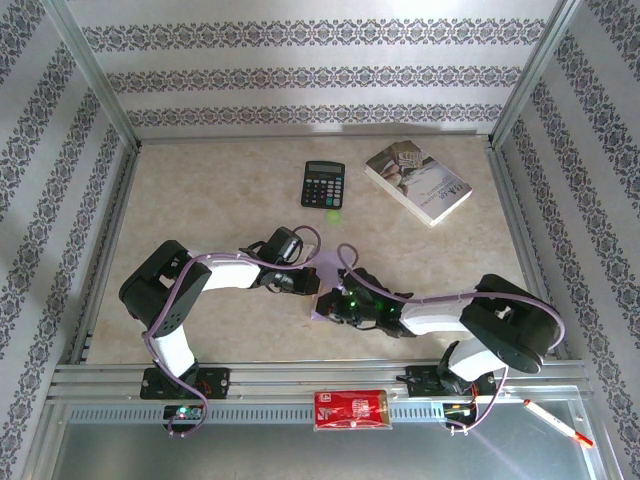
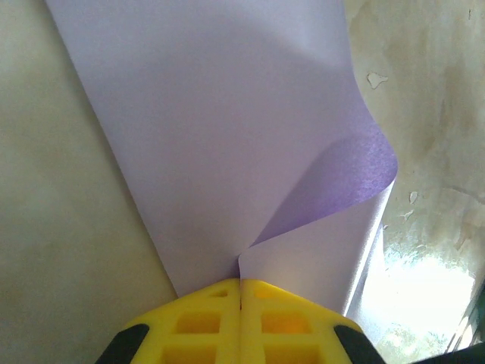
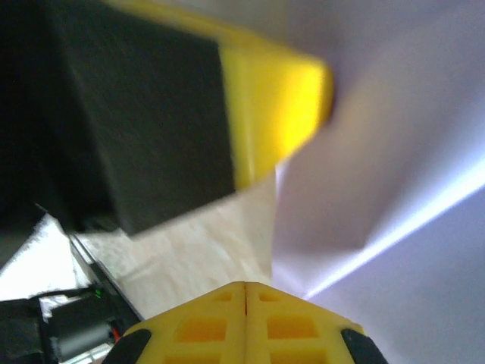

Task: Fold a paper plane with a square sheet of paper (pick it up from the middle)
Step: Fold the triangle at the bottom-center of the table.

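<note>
- A beige marbled worktop (image 1: 200, 200) is seen from above, walled in by patterned panels. 2 arms are bent inward from its near edge.
- The square sheet of paper (image 1: 330, 268), pale lilac and unmarked, is found close to the near edge, about midway between the left and right edges. Much of it is covered by the 2 wrists that meet over it.
- The left gripper (image 2: 241, 282) is shown with its yellow jaws pressed together on 1 edge of the sheet, which is pinched right at the tips.
- Beside that pinch, part of the sheet is curled up and over, so a darker purple lobe is shown on the right of the left wrist view.
- The right gripper (image 3: 244, 285) is shown with its jaws pressed together. The sheet reaches their tips on the right, but whether it is caught between them cannot be told.
- In the right wrist view, 1 yellow finger (image 3: 280, 98) of the left gripper and its black body are seen, blurred, close against the sheet.
- A black calculator (image 1: 323, 184) is placed toward the far edge, near its middle, with a small green disc (image 1: 333, 215) just beside it on the near side.
- A white-covered book (image 1: 417, 181) is laid toward the far right corner, apart from the calculator.
- A red packet (image 1: 349, 409) is set below the metal rail (image 1: 300, 378) at the near edge, between the 2 arm bases.
</note>
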{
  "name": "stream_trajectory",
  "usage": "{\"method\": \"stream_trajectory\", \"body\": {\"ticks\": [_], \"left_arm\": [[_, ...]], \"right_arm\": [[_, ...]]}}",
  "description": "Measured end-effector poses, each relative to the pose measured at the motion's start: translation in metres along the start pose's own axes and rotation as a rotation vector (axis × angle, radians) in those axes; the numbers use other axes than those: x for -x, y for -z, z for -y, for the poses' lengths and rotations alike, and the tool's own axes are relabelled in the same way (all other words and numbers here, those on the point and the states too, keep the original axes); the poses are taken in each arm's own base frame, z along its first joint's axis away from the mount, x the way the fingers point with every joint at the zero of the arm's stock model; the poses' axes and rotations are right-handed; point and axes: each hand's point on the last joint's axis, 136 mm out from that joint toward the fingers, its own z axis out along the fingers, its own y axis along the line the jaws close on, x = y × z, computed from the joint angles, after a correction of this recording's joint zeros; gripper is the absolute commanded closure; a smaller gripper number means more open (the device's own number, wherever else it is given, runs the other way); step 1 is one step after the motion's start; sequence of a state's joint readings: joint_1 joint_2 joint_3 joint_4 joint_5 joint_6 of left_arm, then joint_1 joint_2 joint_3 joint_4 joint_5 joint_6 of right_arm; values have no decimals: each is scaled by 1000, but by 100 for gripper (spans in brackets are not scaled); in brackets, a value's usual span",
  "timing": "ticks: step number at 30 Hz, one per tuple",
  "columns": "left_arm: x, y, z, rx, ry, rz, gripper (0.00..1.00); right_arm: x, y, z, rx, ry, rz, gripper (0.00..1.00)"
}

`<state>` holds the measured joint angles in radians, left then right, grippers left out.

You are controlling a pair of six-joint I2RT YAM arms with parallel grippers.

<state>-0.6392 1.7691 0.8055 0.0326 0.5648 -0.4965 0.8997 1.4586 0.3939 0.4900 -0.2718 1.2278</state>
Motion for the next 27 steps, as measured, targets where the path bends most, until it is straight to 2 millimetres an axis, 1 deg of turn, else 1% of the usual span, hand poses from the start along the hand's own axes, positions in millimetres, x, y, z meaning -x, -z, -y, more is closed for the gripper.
{"method": "stream_trajectory", "body": {"ticks": [3, 6, 10, 15, 18, 27], "left_arm": [[0, 0, 0, -1, 0, 0, 100], [0, 0, 0, 0, 0, 0, 100], [0, 0, 0, 0, -1, 0, 100], [0, 0, 0, 1, -2, -2, 100], [0, 0, 0, 2, -1, -4, 100], [0, 0, 0, 2, -5, -5, 100]], "right_arm": [[20, 7, 0, 10, -14, 48, 97], [34, 11, 9, -11, -33, 81, 97], [45, 13, 19, -45, -42, 99, 97], [47, 6, 19, -60, -32, 79, 97], [44, 3, 25, -78, -40, 63, 97], [46, 4, 36, -106, -56, 62, 98]]}}
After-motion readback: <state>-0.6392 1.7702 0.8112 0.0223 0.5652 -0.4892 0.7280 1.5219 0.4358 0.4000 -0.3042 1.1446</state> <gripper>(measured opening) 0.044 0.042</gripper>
